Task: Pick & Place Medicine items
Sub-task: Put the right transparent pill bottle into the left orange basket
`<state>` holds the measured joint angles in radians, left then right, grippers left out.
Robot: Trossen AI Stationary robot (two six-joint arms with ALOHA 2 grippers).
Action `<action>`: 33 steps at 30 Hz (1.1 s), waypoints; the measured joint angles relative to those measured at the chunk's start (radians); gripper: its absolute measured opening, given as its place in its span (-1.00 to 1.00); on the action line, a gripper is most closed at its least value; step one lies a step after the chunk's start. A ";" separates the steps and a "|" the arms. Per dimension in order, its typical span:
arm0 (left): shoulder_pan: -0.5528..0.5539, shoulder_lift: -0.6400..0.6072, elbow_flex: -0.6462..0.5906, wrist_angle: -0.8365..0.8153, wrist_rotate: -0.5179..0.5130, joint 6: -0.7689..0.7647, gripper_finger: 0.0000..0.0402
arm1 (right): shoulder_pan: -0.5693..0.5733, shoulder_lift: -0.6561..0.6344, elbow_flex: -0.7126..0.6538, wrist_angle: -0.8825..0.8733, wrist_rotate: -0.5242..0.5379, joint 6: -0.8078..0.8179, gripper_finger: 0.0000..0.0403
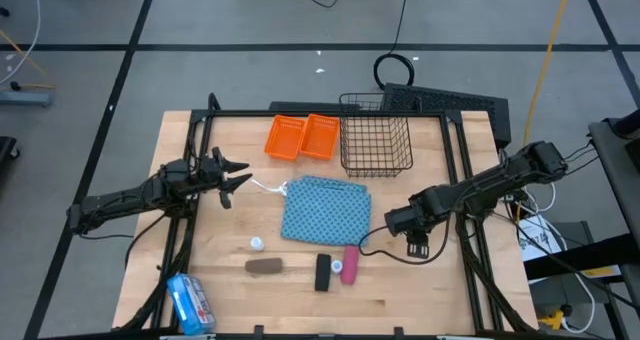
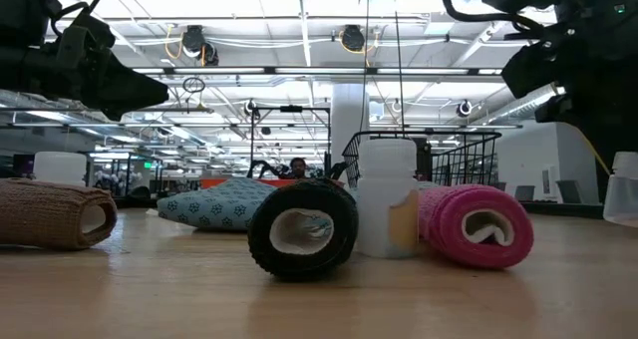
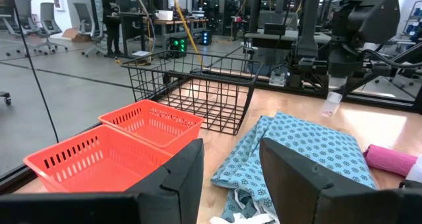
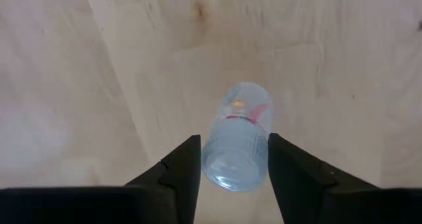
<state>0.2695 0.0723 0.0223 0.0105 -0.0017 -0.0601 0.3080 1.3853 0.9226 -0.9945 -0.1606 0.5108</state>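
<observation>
My right gripper (image 1: 398,220) points down over the table's right half, shut on a small clear bottle (image 4: 235,141) that also shows in the left wrist view (image 3: 331,104). Near the front edge lie a brown roll (image 1: 265,266), a black roll (image 1: 323,271) and a pink roll (image 1: 350,264). One white bottle (image 1: 338,267) stands between the black and pink rolls, another (image 1: 257,244) farther left. My left gripper (image 1: 240,176) waits open and level at the table's left, nothing between its fingers. My right gripper pinches the clear bottle by the sides of its ridged cap (image 4: 227,168), one finger on each side. The fingers come from above, pointing down. The bottle's body hangs beyond the fingertips, slightly tilted; whether its bottom (image 3: 330,114) touches the table I cannot tell.
A blue patterned cloth (image 1: 325,210) lies in the middle. Two orange baskets (image 1: 300,137) and a black wire basket (image 1: 377,140) stand along the far edge. A blue and white packet (image 1: 188,302) lies at the near left corner. Bare wood surrounds my right gripper.
</observation>
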 joint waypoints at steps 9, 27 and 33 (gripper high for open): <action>0.000 0.000 0.000 0.000 0.000 0.000 -0.22 | 0.000 0.000 -0.007 0.057 0.004 -0.005 -0.23; 0.000 0.000 0.000 0.000 0.000 0.000 -0.22 | -0.001 -0.005 -0.064 0.214 0.002 -0.047 -0.06; 0.000 0.000 0.000 0.000 0.000 0.000 -0.22 | -0.001 -0.056 -0.064 0.175 0.000 -0.027 0.00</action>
<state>0.2697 0.0722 0.0223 0.0105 -0.0015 -0.0600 0.3067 1.3289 0.8585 -0.8197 -0.1610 0.4835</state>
